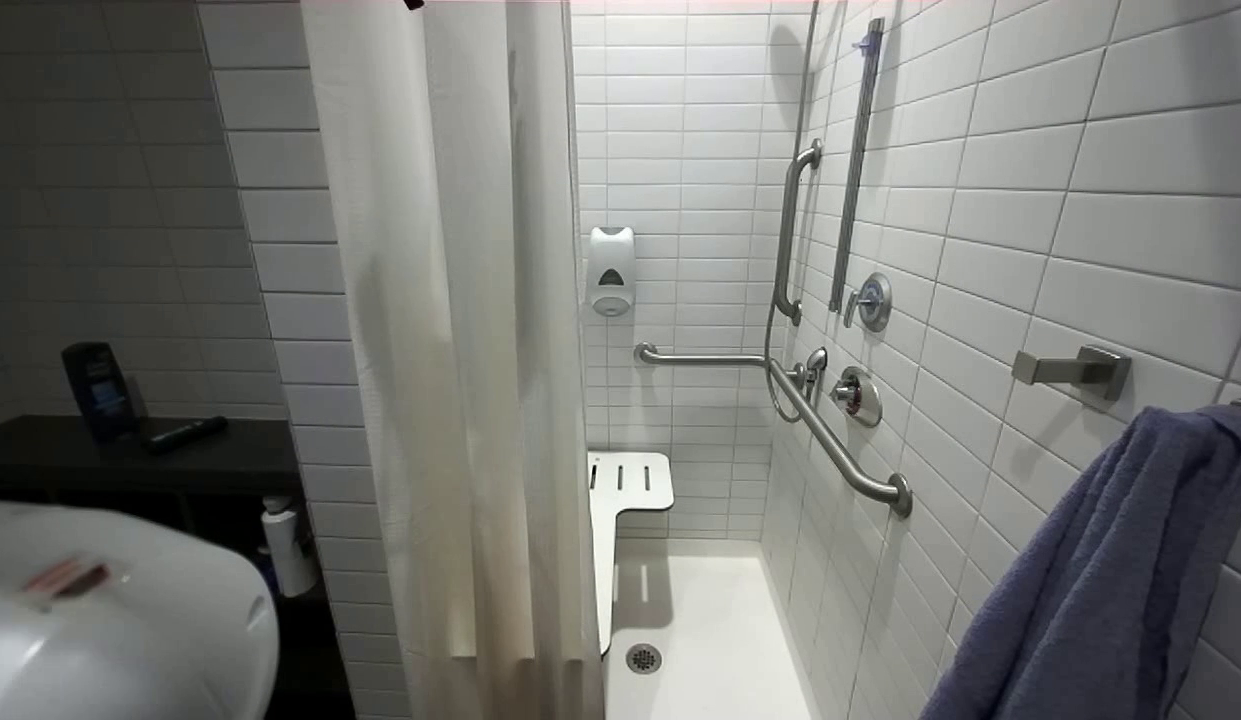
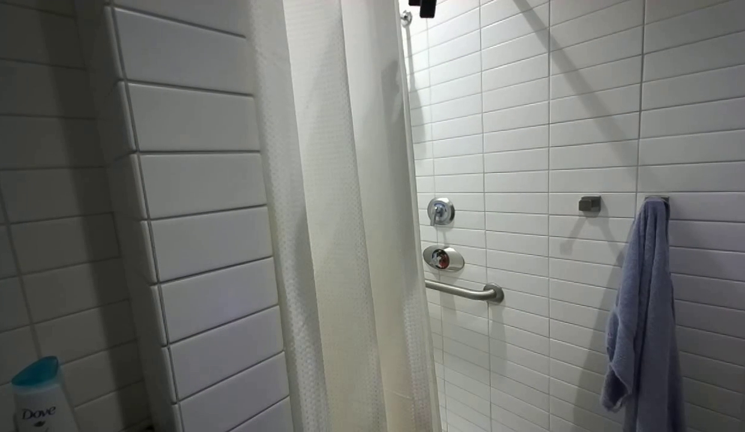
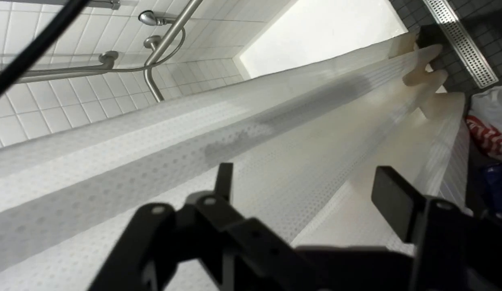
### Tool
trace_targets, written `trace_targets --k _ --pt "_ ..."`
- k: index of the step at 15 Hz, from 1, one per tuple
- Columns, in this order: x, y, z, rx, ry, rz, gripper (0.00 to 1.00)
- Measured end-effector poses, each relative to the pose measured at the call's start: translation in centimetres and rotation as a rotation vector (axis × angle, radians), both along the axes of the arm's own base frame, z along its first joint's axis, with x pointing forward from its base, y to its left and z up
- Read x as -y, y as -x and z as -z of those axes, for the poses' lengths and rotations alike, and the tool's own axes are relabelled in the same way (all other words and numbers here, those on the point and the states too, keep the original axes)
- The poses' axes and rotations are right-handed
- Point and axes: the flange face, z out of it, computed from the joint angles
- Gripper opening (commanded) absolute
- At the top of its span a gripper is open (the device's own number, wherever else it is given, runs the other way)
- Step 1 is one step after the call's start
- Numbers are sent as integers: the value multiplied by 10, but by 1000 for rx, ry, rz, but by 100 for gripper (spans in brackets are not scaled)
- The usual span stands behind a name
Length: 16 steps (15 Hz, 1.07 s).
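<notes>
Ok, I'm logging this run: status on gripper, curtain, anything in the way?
Gripper open. Curtain hanging in folds, ungripped. Nothing seen between them; towel apart, on wall.

"Dove" printed on white, teal-capped bottle [image 2: 43, 398].

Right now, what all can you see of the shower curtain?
The shower curtain is pale, yellower lower down, fabric-like, with fine dotted texture. It hangs in long vertical folds, screening part of the shower; its top is out of frame, its lower edge wavy in the wrist view. The gripper stands open near it; contact cannot be told.
</notes>
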Motion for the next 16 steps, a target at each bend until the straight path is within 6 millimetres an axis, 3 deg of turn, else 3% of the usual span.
trace_targets --k 1,8,16 --pt "-2 -2 -1 3 -2 1 97" --pt "-3 -6 0 12 -6 -4 100" --pt "-17 -19 16 193 -56 -115 100"
